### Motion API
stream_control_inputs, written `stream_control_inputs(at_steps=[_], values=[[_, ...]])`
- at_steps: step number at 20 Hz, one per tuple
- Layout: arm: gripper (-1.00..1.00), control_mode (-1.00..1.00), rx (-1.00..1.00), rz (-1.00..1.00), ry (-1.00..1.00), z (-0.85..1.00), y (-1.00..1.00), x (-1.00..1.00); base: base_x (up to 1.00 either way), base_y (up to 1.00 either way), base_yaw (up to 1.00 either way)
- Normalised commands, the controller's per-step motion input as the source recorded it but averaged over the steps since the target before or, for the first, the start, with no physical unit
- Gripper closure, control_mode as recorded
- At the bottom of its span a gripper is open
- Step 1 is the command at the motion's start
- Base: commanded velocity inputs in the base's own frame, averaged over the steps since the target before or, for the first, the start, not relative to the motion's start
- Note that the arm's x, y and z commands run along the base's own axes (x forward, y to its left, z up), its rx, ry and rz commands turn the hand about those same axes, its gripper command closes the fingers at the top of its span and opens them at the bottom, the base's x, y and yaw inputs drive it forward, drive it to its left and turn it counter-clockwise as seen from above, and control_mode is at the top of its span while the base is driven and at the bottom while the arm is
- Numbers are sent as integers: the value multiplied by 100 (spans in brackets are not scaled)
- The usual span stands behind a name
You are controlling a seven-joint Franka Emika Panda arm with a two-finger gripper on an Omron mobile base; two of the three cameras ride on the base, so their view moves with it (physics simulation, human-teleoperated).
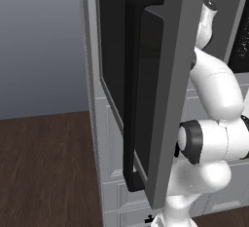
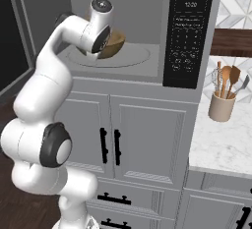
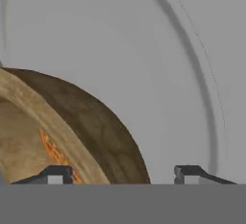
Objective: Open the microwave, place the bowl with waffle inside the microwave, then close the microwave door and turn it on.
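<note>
Inside, the microwave [image 2: 147,31] has a pale grey cavity with a round turntable [image 2: 129,56] on its floor; dark wood floor to the left, marble counter [image 2: 221,144] to the right. The bowl [image 2: 112,44], brown and wood-grained, sits tilted over the turntable, something orange within. The gripper [image 3: 125,174] has its fingers spread, straddling the bowl's rim. The microwave door [image 1: 168,89] stands swung wide at near left. A beige utensil crock [image 2: 221,106] stands far right.

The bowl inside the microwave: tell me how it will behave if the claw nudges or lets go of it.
The bowl looks rigid, wood-like, so it should not flex. Its curved underside sits tilted over the turntable, so it may rock or settle once released. The claw straddles its rim, fingers apart; a sideways nudge would likely slide it on the smooth plate.
</note>
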Motion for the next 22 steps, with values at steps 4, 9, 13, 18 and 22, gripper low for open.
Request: stream_control_inputs(at_steps=[4, 9, 13, 18, 22], values=[[-100, -100, 0, 0, -22, 11, 0, -55, 0, 0, 0], [-100, -100, 0, 0, -29, 2, -9, -99, 0, 0, 0], [-100, -100, 0, 5, -21, 19, -5, -100, 0, 0, 0], [100, -100, 0, 5, -5, 6, -1, -100, 0, 0, 0], [100, -100, 0, 0, -2, 0, -19, -100, 0, 0, 0]])
